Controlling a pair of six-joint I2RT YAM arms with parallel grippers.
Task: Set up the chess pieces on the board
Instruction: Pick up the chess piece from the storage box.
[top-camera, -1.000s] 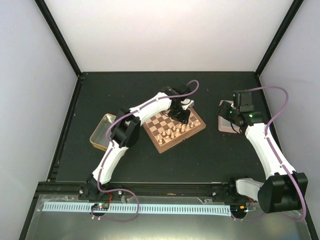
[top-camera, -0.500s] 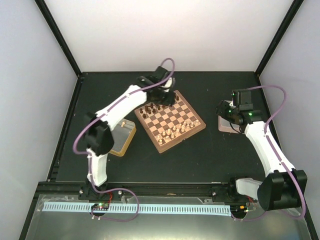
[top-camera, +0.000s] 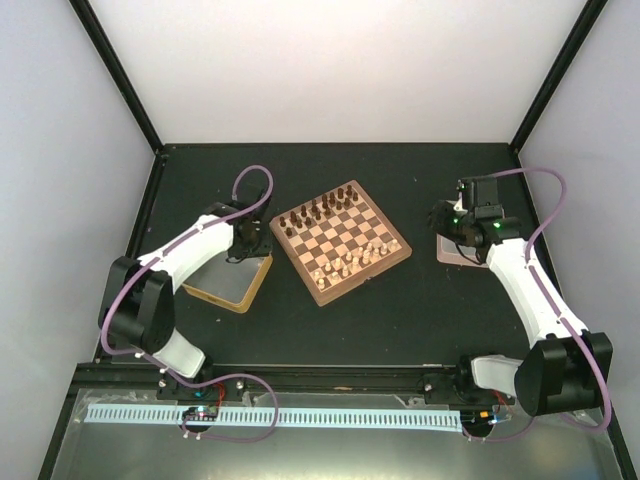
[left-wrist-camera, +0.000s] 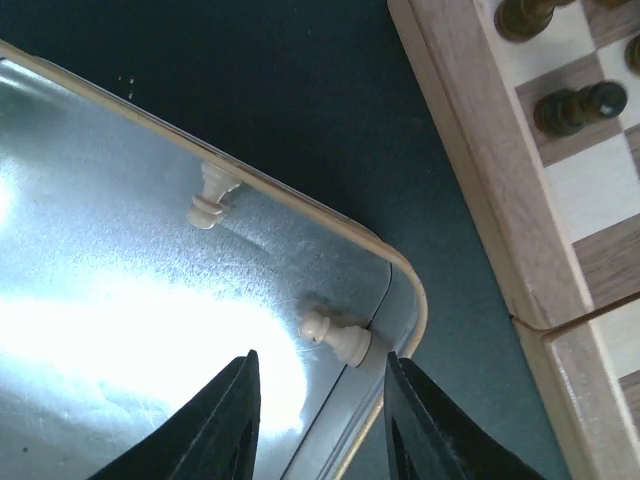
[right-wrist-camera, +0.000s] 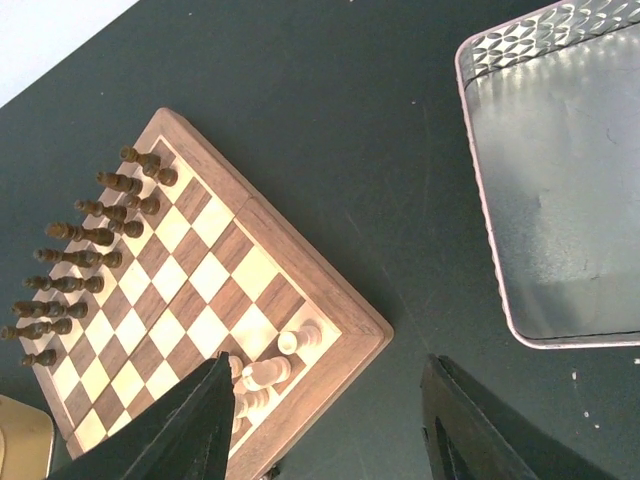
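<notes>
Top view, step: fetching phase. The left fingers (top-camera: 243, 252) hang over the tan tray (top-camera: 222, 300) at its corner nearest the board (top-camera: 340, 240), so I read this as a pickup, not a placement.
Top view, board: it sits diagonally mid-bench (top-camera: 380, 320) between the two trays. Dark pieces (top-camera: 315, 213) line its far-left edge and pale pieces (top-camera: 352, 262) crowd the near-right edge.
Top view, right side: the right fingers (top-camera: 446, 222) hover beside the silver tray (top-camera: 447, 258), well apart from the board.
Left wrist, fingers: spread, with nothing between them.
Left wrist, tan tray contents: two chess pieces. A pale pawn (left-wrist-camera: 335, 337) lies on its side, tucked into the corner against the wall, just ahead of the gap between the fingers. A second pale piece (left-wrist-camera: 210, 195) lies against the far rim.
Left wrist, next move: drop straight onto that corner pawn. My guess is the wall will crowd one finger, so the approach wants care, and a toppled piece may roll.
Right wrist, fingers: spread wide, holding nothing.
Right wrist, silver tray contents: no piece shows on the part in view.
Right wrist, board: the dark side stands in two rows and looks complete. Only a few pale men show at the near corner.
Right wrist, progress: judging by that, the pale side is the one left to finish, and the tan tray is feeding it.
</notes>
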